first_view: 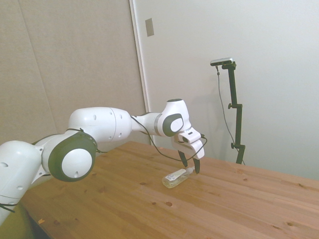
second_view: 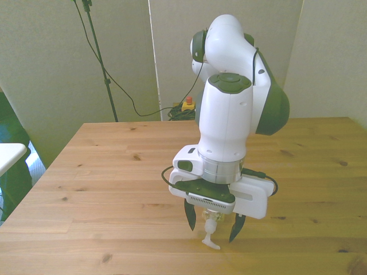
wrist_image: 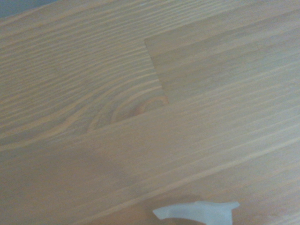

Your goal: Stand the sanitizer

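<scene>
Wooden table (first_view: 234,204): pale knotty planks filling the lower part of the side and front views; the wrist view shows only a blurred patch of its grain with one round knot. Behind it stand plain light walls (first_view: 279,59), and a black cable (second_view: 123,91) hangs down the wall in the front view.

White arm (first_view: 99,129): reaches low over the table from the side view's left. In the front view its wrist housing blocks most of what lies beneath it.

Gripper (second_view: 213,222): pointing downward with its two dark fingers (second_view: 190,217) spread apart, one on either side of the pump end of the bottle, tips close to the table surface. No contact with the bottle can be made out.

Sanitizer (first_view: 176,177): a small clear bottle lying on its side on the table, pale liquid inside, pump end toward the gripper. In the front view the body is hidden behind the gripper; only the neck and the white nozzle (second_view: 210,243) show between the fingers, pointing toward the table's near edge. The wrist view catches just a pale, cut-off sliver of the nozzle at the frame edge.
</scene>
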Motion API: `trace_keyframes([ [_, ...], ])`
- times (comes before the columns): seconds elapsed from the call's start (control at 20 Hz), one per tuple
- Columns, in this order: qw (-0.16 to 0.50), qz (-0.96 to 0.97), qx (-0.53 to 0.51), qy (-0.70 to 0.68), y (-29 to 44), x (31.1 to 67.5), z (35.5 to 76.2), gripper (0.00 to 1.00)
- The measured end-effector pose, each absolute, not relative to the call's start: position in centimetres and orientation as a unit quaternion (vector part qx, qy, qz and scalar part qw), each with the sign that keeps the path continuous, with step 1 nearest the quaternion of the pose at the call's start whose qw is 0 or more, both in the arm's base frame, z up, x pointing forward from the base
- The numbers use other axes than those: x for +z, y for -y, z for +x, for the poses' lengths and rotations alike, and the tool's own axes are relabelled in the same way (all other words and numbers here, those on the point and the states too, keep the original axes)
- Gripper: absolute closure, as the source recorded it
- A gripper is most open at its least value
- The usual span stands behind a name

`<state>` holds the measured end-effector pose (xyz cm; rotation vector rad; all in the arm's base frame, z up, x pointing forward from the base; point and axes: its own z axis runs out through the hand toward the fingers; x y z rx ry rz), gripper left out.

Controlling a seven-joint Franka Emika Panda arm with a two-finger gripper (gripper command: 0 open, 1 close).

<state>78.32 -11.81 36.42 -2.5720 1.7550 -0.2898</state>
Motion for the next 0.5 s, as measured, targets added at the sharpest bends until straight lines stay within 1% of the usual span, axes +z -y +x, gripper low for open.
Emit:
trace_keyframes([
  [0.5,0.007,-0.817,-0.091,-0.57,13.1,36.1,78.1,1.0],
])
